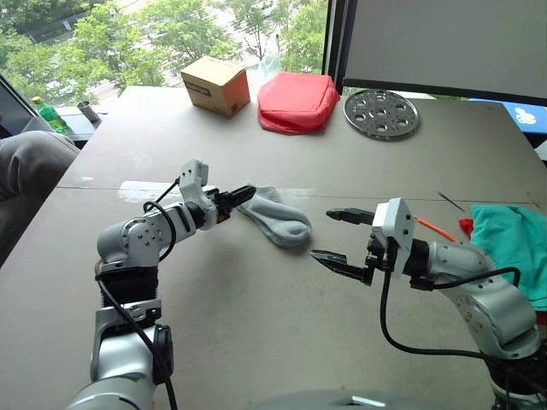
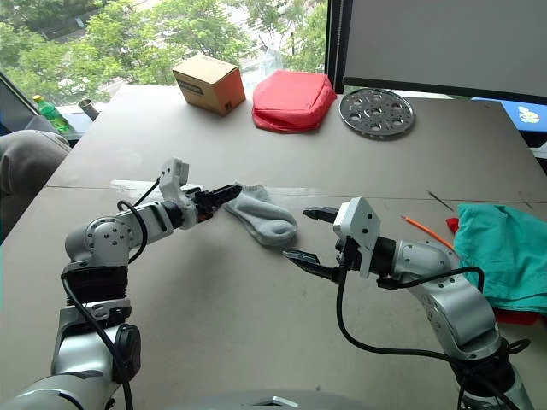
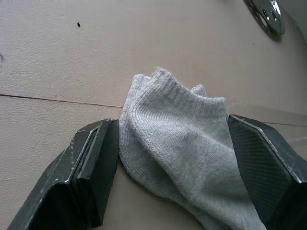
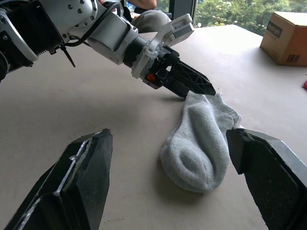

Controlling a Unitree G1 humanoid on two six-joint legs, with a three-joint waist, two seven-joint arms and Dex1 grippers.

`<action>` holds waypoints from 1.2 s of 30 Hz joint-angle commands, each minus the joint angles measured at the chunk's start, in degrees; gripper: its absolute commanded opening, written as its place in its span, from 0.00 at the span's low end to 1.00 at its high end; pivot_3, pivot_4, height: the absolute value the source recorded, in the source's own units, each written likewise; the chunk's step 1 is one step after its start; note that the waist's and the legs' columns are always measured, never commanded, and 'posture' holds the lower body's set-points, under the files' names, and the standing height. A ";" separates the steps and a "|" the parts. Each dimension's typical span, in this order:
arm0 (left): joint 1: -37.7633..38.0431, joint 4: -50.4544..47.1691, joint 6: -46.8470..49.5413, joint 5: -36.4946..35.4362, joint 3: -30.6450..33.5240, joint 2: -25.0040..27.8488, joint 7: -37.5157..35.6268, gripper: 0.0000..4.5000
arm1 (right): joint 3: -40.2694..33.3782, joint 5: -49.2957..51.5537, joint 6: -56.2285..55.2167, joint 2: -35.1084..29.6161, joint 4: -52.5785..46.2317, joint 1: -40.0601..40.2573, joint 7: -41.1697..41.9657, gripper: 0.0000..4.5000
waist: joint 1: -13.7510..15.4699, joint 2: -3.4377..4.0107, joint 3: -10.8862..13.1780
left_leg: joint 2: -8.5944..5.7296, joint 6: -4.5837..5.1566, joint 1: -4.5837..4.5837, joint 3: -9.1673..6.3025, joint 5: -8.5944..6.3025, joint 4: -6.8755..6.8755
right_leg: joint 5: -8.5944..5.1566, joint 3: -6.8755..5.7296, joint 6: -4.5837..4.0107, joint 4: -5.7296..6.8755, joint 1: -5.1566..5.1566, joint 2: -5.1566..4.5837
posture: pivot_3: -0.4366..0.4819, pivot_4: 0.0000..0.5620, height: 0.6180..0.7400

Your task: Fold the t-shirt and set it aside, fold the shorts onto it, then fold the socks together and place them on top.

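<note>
Your left tool (image 1: 244,196) has its fingers around the cuff end of the socks (image 1: 278,218), which lie on the bench (image 1: 256,316) near its middle. Your right tool (image 1: 342,237) stands wide, just beside the toe end and not touching it. The shorts (image 1: 513,248) lie at the bench's right edge, over the t-shirt (image 2: 511,316).

- The tabletop (image 1: 256,325) is plain beige-grey, with a seam running left to right across its middle.
- Socks (image 1: 278,219) lie at the centre, just on the near side of the seam.
- Shorts (image 1: 511,248) lie at the right edge, with a red shirt (image 2: 513,317) showing from under them.
- Along the far edge: a cardboard box (image 1: 215,84) left, a red pouch (image 1: 297,101) in the middle, a perforated metal disc (image 1: 381,113) right.
</note>
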 commanded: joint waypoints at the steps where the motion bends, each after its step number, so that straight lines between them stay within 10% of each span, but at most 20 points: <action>1: -0.20 1.91 -1.97 3.91 -4.10 -0.69 -3.40 0.85 | -0.73 0.73 -1.94 -0.45 -3.02 0.96 -1.10 0.89 | 0.09 0.01 -0.02 | 0.00 0.00 0.00 0.00 0.00 -0.01 | 0.00 -0.01 0.00 0.00 0.00 0.00 | 0.48 0.27 0.99; 3: -0.67 3.14 -2.56 5.70 -4.85 -1.29 -3.52 0.85 | -0.59 0.69 -2.17 -0.57 -3.13 1.22 -1.48 0.89 | 0.26 0.06 -0.03 | 0.00 0.01 0.00 -0.01 0.00 -0.01 | -0.01 -0.02 -0.02 0.00 0.01 0.00 | 0.48 0.27 0.99; 11: -0.96 6.60 -7.74 12.99 -7.97 -2.78 -6.63 0.02 | -0.26 1.20 -1.75 -1.10 -4.28 2.16 -2.96 0.91 | 1.27 0.16 -0.12 | -0.01 0.06 -0.03 -0.03 -0.02 0.05 | -0.04 -0.05 -0.06 -0.02 0.01 -0.04 | 0.48 0.27 0.99; 23: 3.55 -1.90 -10.87 10.61 2.77 -3.58 -7.07 0.02 | -0.79 2.82 -0.56 -1.93 -4.54 1.81 -4.41 0.91 | 0.88 0.16 -0.11 | -0.06 0.12 -0.15 -0.14 -0.05 0.05 | 0.08 -0.13 0.13 -0.11 -0.02 -0.06 | 0.48 0.27 0.99; 36: 8.15 -12.63 -17.48 11.80 -0.28 -4.25 -8.99 0.02 | 0.65 2.32 -3.46 -1.57 -1.23 1.38 -3.50 0.91 | -0.31 0.08 -0.09 | -0.02 0.12 -0.29 -0.18 -0.04 0.06 | 0.09 -0.18 0.15 -0.14 -0.06 0.00 | 0.48 0.27 0.99</action>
